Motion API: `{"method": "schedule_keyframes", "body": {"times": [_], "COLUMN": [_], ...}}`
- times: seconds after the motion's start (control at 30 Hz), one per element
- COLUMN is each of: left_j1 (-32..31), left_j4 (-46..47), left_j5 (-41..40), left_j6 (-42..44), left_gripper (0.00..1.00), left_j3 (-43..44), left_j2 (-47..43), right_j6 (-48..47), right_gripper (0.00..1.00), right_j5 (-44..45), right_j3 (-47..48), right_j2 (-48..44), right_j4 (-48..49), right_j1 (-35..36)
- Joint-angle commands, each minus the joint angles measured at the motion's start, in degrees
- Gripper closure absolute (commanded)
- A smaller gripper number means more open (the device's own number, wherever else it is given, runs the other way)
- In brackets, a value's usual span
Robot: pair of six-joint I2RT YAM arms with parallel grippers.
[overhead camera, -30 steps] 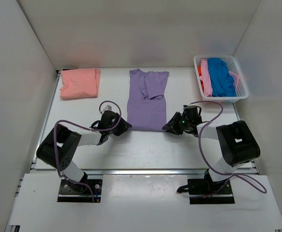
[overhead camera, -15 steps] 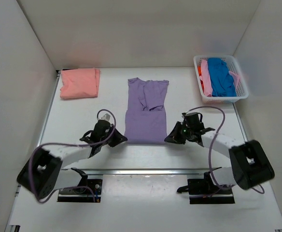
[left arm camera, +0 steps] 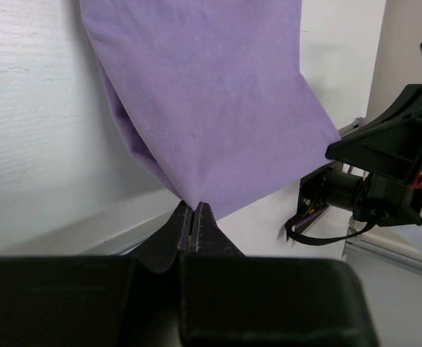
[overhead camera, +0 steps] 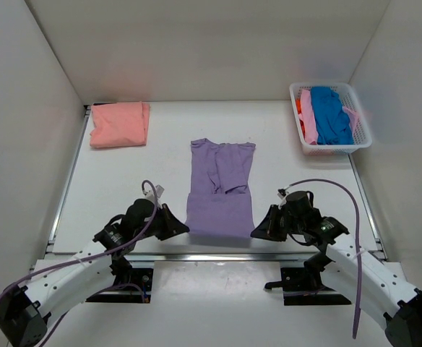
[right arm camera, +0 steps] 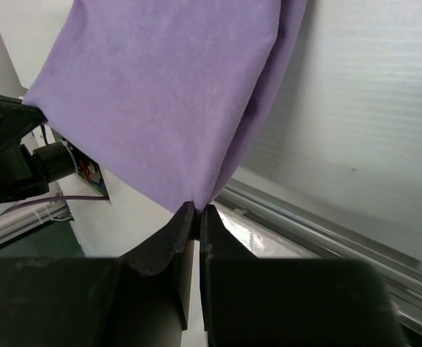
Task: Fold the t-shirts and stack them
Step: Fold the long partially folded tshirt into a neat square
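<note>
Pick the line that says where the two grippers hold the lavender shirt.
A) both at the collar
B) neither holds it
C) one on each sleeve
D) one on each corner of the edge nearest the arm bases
D: the left gripper and the right gripper are each pinched shut on a near corner of the lavender shirt, and both wrist views show the cloth running into the closed fingertips.

White table, purple t-shirt centre; salmon shirt far-left; basket far-right
</note>
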Motion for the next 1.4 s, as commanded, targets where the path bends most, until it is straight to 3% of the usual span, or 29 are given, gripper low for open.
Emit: {"method": "schedule_keyframes", "body": {"times": [0.0, 0.2, 0.4, 0.5, 0.63, 0.67, 0.7, 0.73, 0.8, 0.83, 0.87, 0.97, 1.13, 1.37], "left_j1": [1.74, 5.52, 17.91, 22.31, 24.25, 25.12, 25.91, 26.27, 28.20, 29.16, 29.69, 31.28, 31.11, 27.59], "left_j4": [-3.13, -1.90, 7.30, 13.46, 20.93, 21.47, 21.82, 23.48, 26.39, 29.53, 33.30, 43.68, 44.33, 37.66], "left_j5": [0.92, 1.54, 7.33, 6.29, 8.91, 10.75, 11.03, 11.72, 12.87, 13.83, 14.97, 17.71, 15.69, 12.35], "left_j6": [-0.95, 4.13, 9.24, 12.05, 15.39, 16.09, 16.28, 16.36, 14.27, 13.39, 10.77, 5.56, 9.59, 16.01], "left_gripper": [1.00, 1.00, 1.00, 1.00, 1.00, 0.97, 0.81, 0.74, 0.70, 0.56, 0.50, 0.39, 0.46, 0.35], "left_j3": [-0.31, 6.08, 17.52, 23.93, 37.63, 42.96, 46.15, 52.27, 61.44, 62.61, 63.31, 58.50, 48.05, 48.19], "left_j2": [-3.25, 1.65, 14.48, 25.64, 47.42, 54.33, 61.27, 64.56, 75.10, 76.97, 79.25, 80.24, 74.63, 75.66], "right_j6": [1.60, -1.99, -11.48, -15.79, -19.13, -19.58, -20.19, -20.98, -22.56, -23.09, -23.79, -24.77, -24.68, -26.08], "right_gripper": [1.00, 1.00, 1.00, 1.00, 0.99, 1.00, 0.94, 0.90, 0.81, 0.77, 0.75, 0.71, 0.62, 0.60], "right_j5": [-1.06, -4.59, -9.95, -10.57, -9.60, -9.34, -9.17, -8.38, -6.19, -5.31, -3.47, -0.73, -0.91, -2.31], "right_j3": [-1.01, 2.93, 15.94, 24.98, 39.74, 44.64, 50.26, 52.93, 62.22, 64.01, 67.16, 70.18, 63.43, 60.68], "right_j2": [-3.06, 0.00, 15.02, 28.88, 44.37, 50.40, 56.72, 59.75, 68.90, 71.96, 73.12, 75.51, 72.88, 72.95], "right_j4": [-4.92, -2.73, 0.60, 3.50, 8.16, 9.47, 9.84, 9.75, 9.59, 9.58, 9.14, 7.82, 12.12, 12.22], "right_j1": [-1.33, -5.38, -17.67, -21.80, -24.54, -25.07, -25.85, -26.12, -26.30, -26.13, -25.69, -25.86, -25.25, -25.34]}}
